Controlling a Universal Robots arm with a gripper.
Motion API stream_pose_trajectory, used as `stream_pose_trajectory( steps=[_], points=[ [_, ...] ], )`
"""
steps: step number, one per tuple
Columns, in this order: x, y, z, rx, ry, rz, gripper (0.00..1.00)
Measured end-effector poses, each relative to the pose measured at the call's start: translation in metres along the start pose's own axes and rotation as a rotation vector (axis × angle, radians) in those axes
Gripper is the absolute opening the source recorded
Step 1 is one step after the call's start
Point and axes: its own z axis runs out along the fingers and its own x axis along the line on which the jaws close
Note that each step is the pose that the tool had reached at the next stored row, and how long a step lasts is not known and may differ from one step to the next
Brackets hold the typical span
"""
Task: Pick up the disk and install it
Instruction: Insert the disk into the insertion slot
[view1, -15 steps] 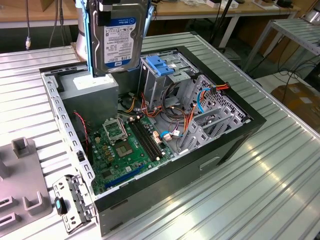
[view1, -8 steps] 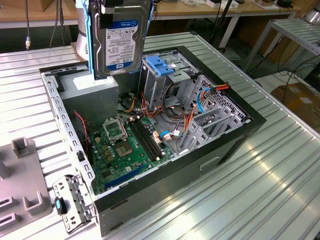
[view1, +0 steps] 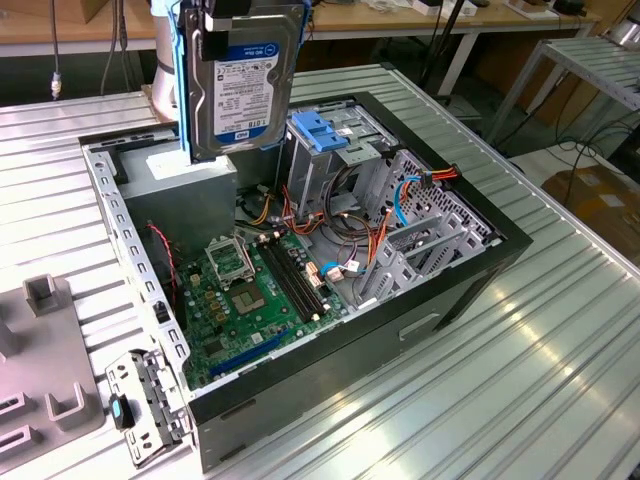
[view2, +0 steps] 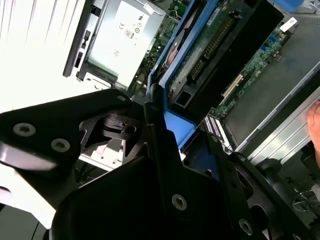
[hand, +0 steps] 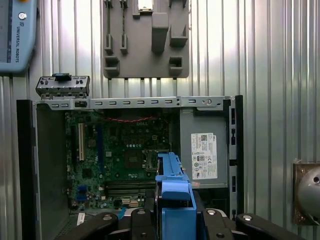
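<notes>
The disk (view1: 240, 85) hangs upright above the back left of the open computer case (view1: 470, 270) in the exterior view. It has a dark body, a white label with a blue band and blue side rails. My gripper (view1: 222, 18) is shut on its upper end. In the first wrist view the disk's blue rail (hand: 172, 192) sits between my black fingers (hand: 220, 222), over the motherboard (hand: 120, 155). The second wrist view shows the disk's green circuit-board underside (view2: 220, 45). The metal drive cage with the blue top (view1: 322, 135) stands inside the case, to the exterior view's right of the disk.
A grey power-supply box (view1: 180, 185) lies under the disk. Cables (view1: 345, 250) run between the cage and the motherboard. A grey fixture plate (view1: 40, 380) and a loose metal bracket (view1: 140, 400) lie beside the case. A blue-grey pendant (hand: 15, 35) rests on the ribbed table.
</notes>
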Motion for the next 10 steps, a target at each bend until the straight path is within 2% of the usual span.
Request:
stream_pose_trajectory(
  steps=[10],
  points=[
    [0.0067,-0.0002,0.0,-0.0001,0.0005,0.0,0.37]
  ],
)
